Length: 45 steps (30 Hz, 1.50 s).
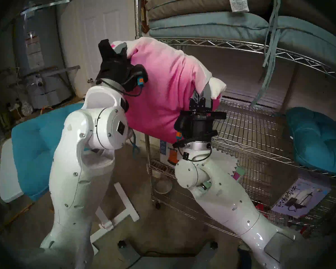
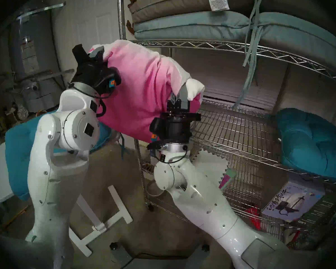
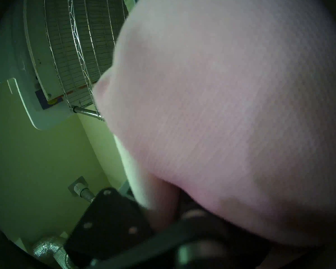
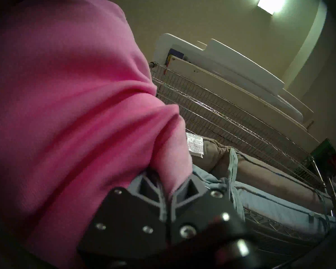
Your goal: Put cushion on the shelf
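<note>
The cushion (image 1: 163, 88) (image 2: 140, 92) hangs in the air with its pink ombre back toward the head camera, white at its top corners. My left gripper (image 1: 124, 49) (image 2: 100, 53) is shut on its upper left corner. My right gripper (image 1: 204, 92) (image 2: 180, 92) is shut on its right corner. It also fills much of the left wrist view (image 3: 221, 117) and the left half of the right wrist view (image 4: 76, 107). The cushion is at the left front corner of the shelf (image 1: 250, 127) (image 2: 231, 127), in front of its bare middle tier and just below the tier above. Its lettered front is hidden.
Flat pale-blue and tan pads (image 1: 211, 24) lie on the upper tier, ties hanging down. A teal tufted cushion (image 1: 316, 140) sits on the middle tier's right end. Another teal cushion (image 1: 35, 146) rests on a small white table (image 1: 8, 175) at the left. Boxes (image 1: 297, 200) lie on the bottom tier.
</note>
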### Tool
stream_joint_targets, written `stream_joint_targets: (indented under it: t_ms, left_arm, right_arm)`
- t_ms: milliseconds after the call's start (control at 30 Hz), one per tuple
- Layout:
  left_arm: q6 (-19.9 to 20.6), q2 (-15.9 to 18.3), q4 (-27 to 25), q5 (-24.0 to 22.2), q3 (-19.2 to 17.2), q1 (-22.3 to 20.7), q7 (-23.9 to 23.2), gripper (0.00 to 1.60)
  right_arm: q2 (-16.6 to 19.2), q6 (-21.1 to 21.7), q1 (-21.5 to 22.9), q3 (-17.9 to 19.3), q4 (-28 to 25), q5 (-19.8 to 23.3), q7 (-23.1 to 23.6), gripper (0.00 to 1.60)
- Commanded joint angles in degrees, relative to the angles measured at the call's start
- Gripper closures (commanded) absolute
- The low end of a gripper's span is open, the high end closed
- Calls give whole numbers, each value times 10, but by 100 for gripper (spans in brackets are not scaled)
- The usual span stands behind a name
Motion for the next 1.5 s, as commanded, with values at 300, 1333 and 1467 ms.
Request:
stream_joint_targets:
  t_ms: [300,1333,1467]
  left_arm:
    - [-6,-66,44,16,63,-115,4,160]
    - [-9,-127,135,45,51,-234,24,160]
    - [-11,-135,143,48,42,-245,27,160]
  right_arm:
    - [24,-15,36,43,-3,-1,8,160]
    - [43,-51,100,81,1,2,71,160]
    - [32,-60,115,89,7,-3,86,160]
